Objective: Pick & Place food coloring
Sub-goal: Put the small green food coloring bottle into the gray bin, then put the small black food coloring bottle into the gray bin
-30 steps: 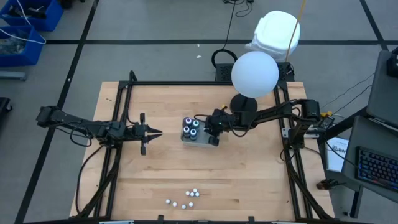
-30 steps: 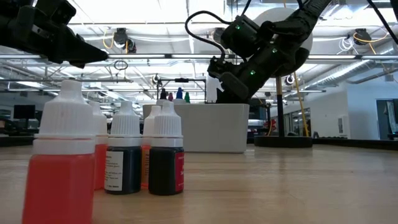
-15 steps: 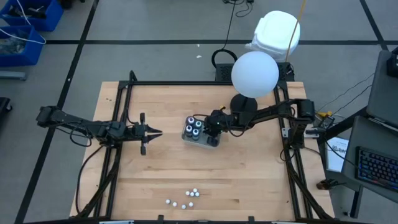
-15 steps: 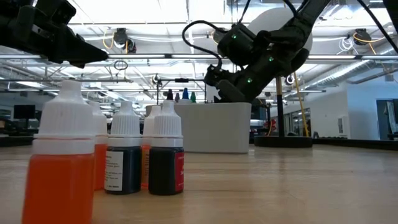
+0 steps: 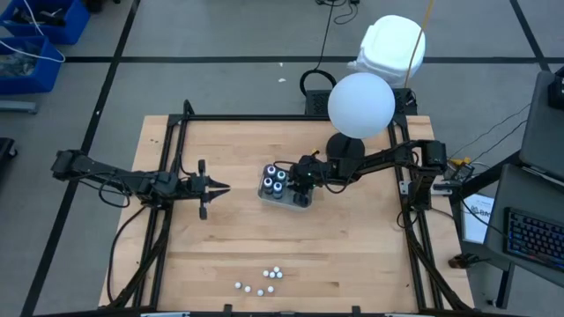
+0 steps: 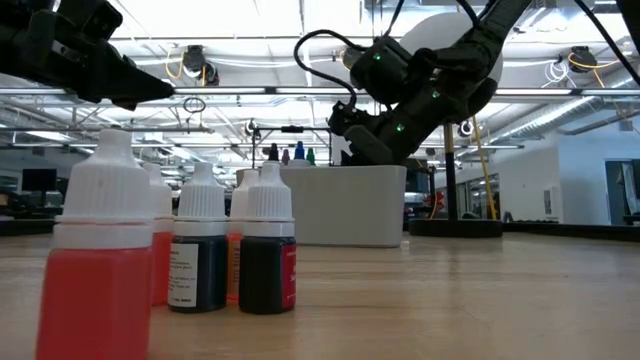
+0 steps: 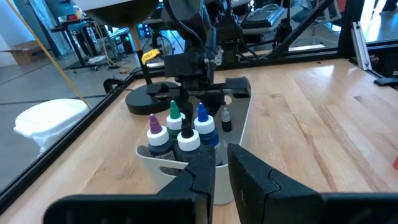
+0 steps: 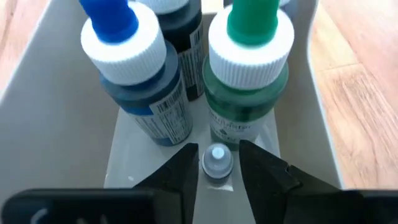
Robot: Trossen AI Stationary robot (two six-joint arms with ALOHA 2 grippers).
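A shallow grey tray lies mid-table. In it stand several food coloring bottles, among them a blue-tipped one and a green-tipped one. My right gripper slants down into the tray, open. Its fingers stand on either side of a tiny grey-capped bottle, which stands upright on the tray floor, a sliver of gap on each side. Several tiny white-capped bottles stand near the table's near edge. My left gripper hovers left of the tray, slightly open and holding nothing.
The tiny bottles stand close before the low camera, some red or orange, some dark. A white round lamp hangs over the table's far right. Bare wood lies between the tray and the near edge.
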